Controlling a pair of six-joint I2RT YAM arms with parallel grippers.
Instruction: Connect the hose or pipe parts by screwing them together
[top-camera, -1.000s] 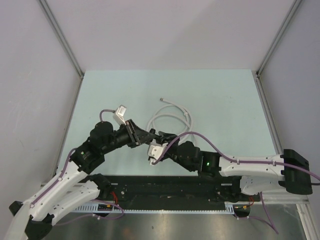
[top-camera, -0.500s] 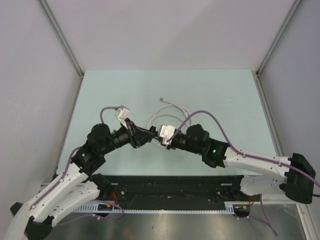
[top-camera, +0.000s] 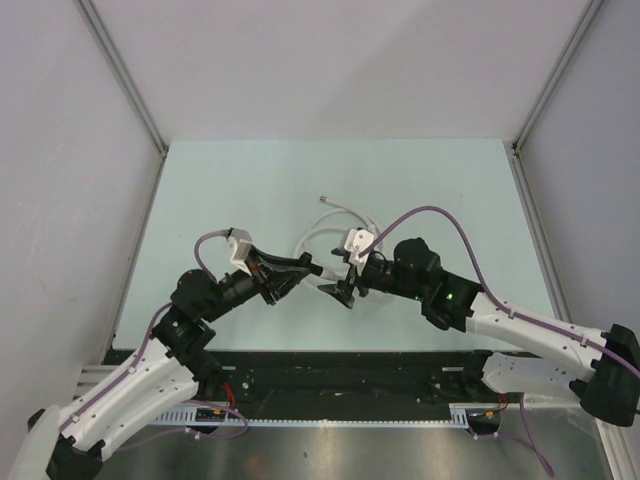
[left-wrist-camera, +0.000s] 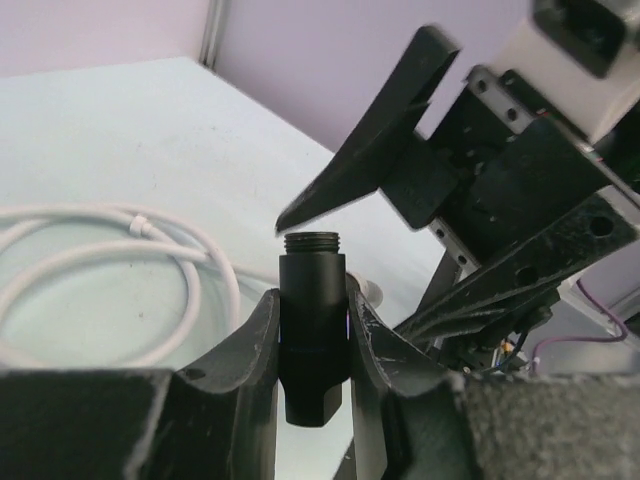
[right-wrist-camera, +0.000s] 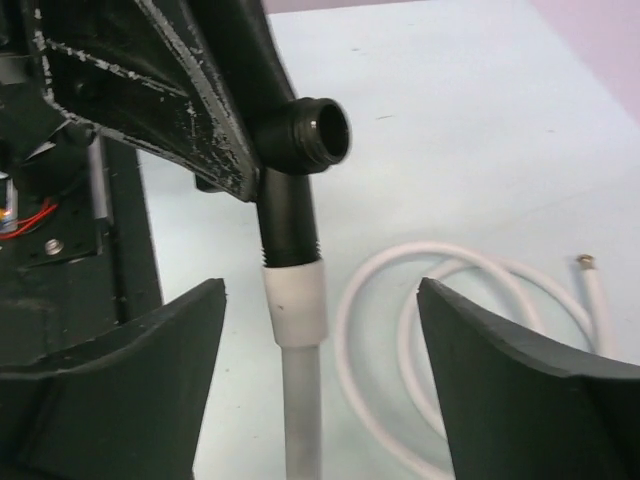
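Top view, left pincer (top-camera: 303, 268): closed on a black fitting (top-camera: 318, 270) just left of centre frame, held above the bench (top-camera: 430, 180).
Top view, right pincer (top-camera: 345, 287): faces it from the right, tips just beside the fitting; how wide it stands is hard to read here.
Top view, white tubing (top-camera: 335, 232): loose loops on the bench just above both pincers, with one free end (top-camera: 322, 198) towards upper centre.
Top view, surface and room: the bench is pale green and matt; lilac walls (top-camera: 60, 150) and metal frame posts (top-camera: 125, 75) close in both sides; a black rail (top-camera: 330, 375) runs along the lower edge.
Left wrist, grip: two fingers clamp the fitting's smooth body at lower centre, leaving the threaded end free above them. The hold looks firm enough to resist twisting.
Left wrist, visitor: one black finger (left-wrist-camera: 370, 150) of the right pincer slants in from the upper right, its tip near the threads and apart from them.
Right wrist, pincer state: wide, with fingers at lower left and lower right and nothing held.
Right wrist, between them: a white collar (right-wrist-camera: 293, 300) sits under the fitting's black stem, and a pale tube (right-wrist-camera: 300, 420) runs down out of frame.
Right wrist, doing it well: the collar looks like the part to turn. Close squarely on it, not on the soft tube. Stay in line with the stem and twist in short strokes, regripping between them, so the loops do not wind up.
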